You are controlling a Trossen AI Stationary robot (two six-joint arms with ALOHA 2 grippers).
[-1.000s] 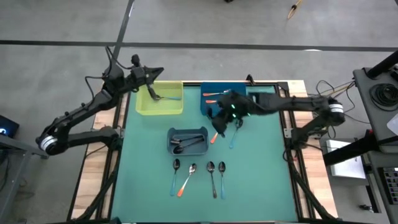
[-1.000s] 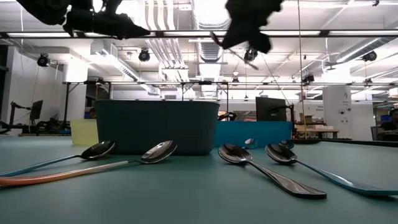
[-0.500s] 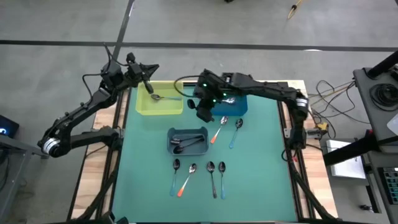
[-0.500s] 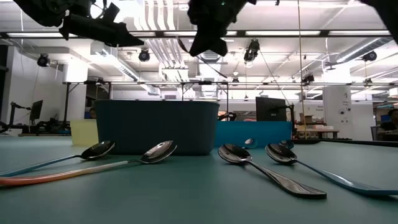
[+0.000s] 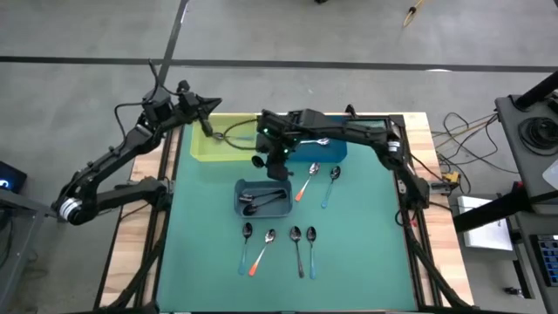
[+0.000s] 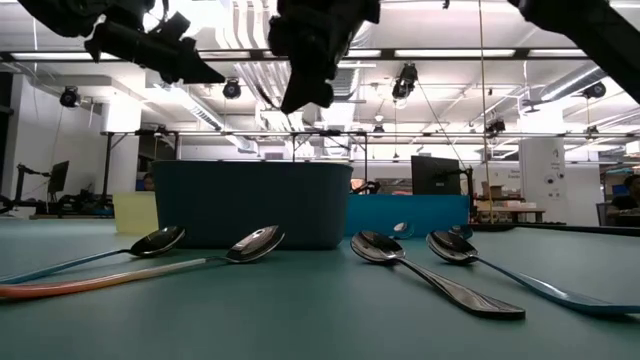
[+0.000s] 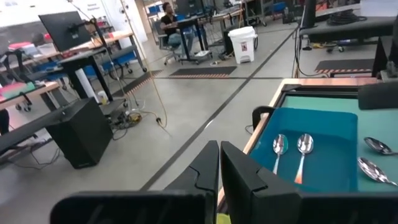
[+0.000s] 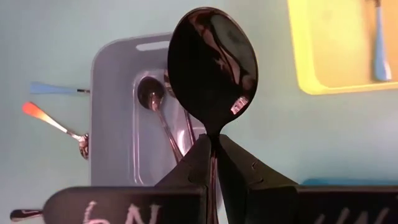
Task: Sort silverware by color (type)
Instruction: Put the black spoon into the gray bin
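My right gripper (image 5: 262, 159) hangs above the table between the yellow bin (image 5: 224, 146) and the grey bin (image 5: 263, 199), shut on an all-dark spoon (image 8: 213, 65). The grey bin (image 8: 118, 112) holds other dark spoons (image 8: 163, 121). A blue-handled spoon (image 8: 379, 43) lies in the yellow bin. Two spoons (image 7: 291, 148) lie in the blue bin (image 5: 324, 150). Loose on the mat lie an orange-handled spoon (image 5: 306, 182), a blue-handled spoon (image 5: 330, 186) and a row of several spoons (image 5: 279, 244). My left gripper (image 5: 207, 106) is shut with nothing in it, high over the yellow bin's far left corner. My right gripper pinches the dark spoon between its two fingers at the neck (image 8: 212, 140), just behind the bowl. The bowl sticks out past the fingertips, and the handle runs back between the fingers, hidden. The fingers slant downward, and the spoon is lifted clear over the mat.
The three bins stand in the far half of the green mat (image 5: 366, 235): yellow and blue side by side at the far edge, grey in the middle. The row of loose spoons lies near the front. Wooden table borders (image 5: 436, 262) run along both sides.
My right gripper has carried the dark spoon toward the table's left, from beside the blue bin to the space above the grey bin's far edge, rolling its wrist on the way. It has stayed shut on the spoon. The spoons on the mat have not moved.
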